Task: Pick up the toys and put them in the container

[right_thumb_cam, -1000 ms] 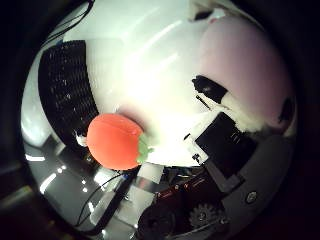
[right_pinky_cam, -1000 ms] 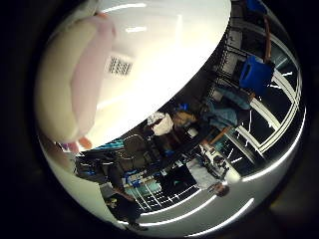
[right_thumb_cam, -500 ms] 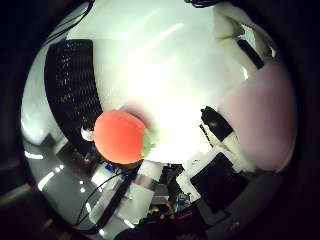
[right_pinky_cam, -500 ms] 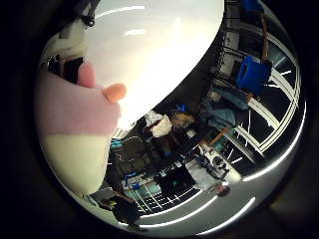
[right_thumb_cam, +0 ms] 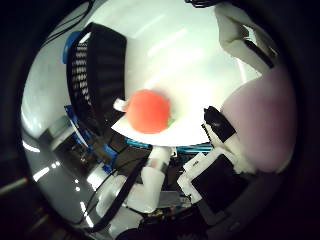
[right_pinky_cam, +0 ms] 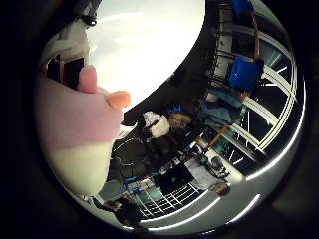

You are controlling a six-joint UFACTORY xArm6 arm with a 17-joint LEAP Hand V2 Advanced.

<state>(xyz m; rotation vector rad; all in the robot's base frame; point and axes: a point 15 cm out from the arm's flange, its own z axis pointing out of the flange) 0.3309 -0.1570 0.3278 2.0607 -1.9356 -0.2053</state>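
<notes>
A pink and cream plush toy (right_pinky_cam: 75,124) with a small orange part fills one side of the little finger side view, close to the palm. In the thumb side view my right hand (right_thumb_cam: 215,185) has its white and black fingers (right_thumb_cam: 216,122) curled against the same pink toy (right_thumb_cam: 265,125). A round red-orange toy (right_thumb_cam: 150,110) with a green bit lies on the white table (right_thumb_cam: 185,50) near its edge. A black slatted container (right_thumb_cam: 100,70) stands on the table beside the red toy, away from my hand.
The table's edge runs just past the red toy, with blue frame parts and a white post (right_thumb_cam: 150,185) below it. The little finger side view shows the room beyond the table (right_pinky_cam: 150,45), with a blue chair (right_pinky_cam: 244,72), racks and floor clutter.
The views have drawn back from the table. The red toy looks smaller and the table's edge now shows. The pink toy has stayed against the palm.
</notes>
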